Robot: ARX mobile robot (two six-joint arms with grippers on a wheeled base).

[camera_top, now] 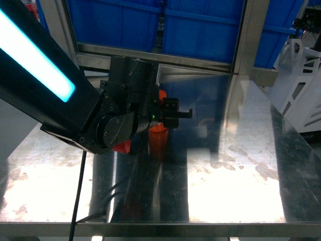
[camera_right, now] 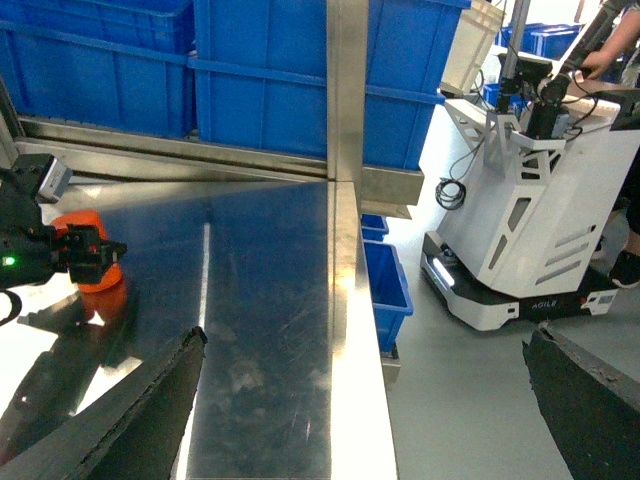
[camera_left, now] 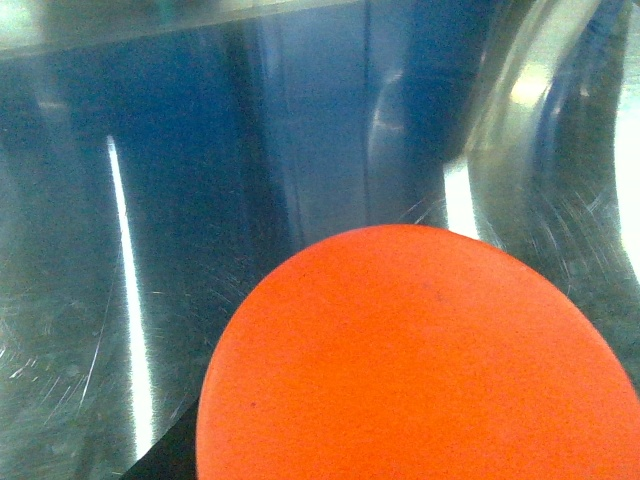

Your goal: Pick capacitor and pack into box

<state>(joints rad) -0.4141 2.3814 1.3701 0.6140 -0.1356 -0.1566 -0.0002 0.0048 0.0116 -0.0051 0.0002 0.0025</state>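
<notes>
Your left gripper (camera_top: pixel 173 113) is closed on the orange capacitor (camera_top: pixel 158 131), holding it at the steel bench (camera_top: pixel 241 165), below the blue bins (camera_top: pixel 200 25). Your right gripper (camera_right: pixel 360 400) shows only two dark fingers spread wide apart, holding nothing.

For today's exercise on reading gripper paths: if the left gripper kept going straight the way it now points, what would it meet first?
The left gripper points right across the steel table, beside an orange cylinder. Its line looks free over bare tabletop as far as the head view shows; depth is unclear.
</notes>
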